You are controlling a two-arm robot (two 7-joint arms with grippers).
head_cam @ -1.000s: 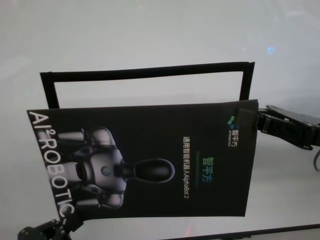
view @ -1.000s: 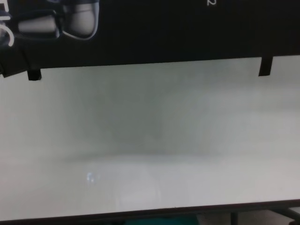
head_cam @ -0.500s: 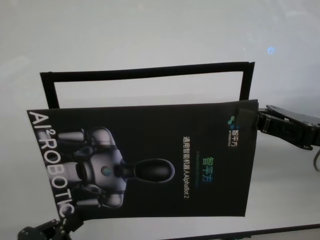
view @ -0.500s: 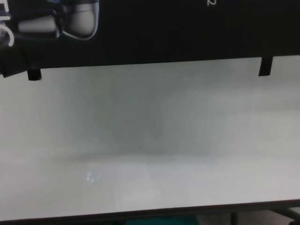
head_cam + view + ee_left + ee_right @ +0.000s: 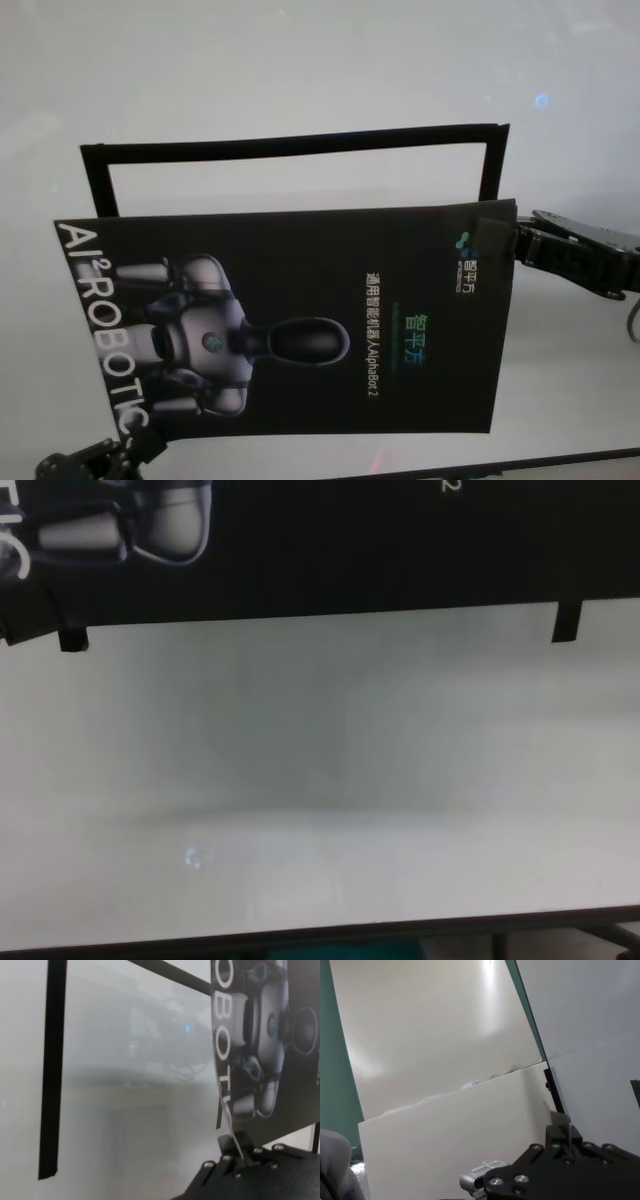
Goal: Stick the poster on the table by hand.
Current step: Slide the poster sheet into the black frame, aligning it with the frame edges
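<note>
The poster (image 5: 300,320), black with a grey-white robot picture and white letters, hangs above the white table (image 5: 300,70), held by two opposite corners. My left gripper (image 5: 128,452) is shut on the near left corner by the big letters. In the left wrist view the poster (image 5: 270,1035) has its thin edge pinched in that gripper (image 5: 239,1154). My right gripper (image 5: 515,243) is shut on the far right corner. In the right wrist view the sheet runs edge-on into that gripper (image 5: 567,1146). The chest view shows the poster (image 5: 330,550) across its top, over the table (image 5: 320,780).
A frame of thin black strips (image 5: 290,145) lies on the table behind and under the poster. Two strip ends (image 5: 567,622) (image 5: 72,640) show below the poster's lower edge in the chest view. The table's dark front edge (image 5: 320,932) runs along the bottom.
</note>
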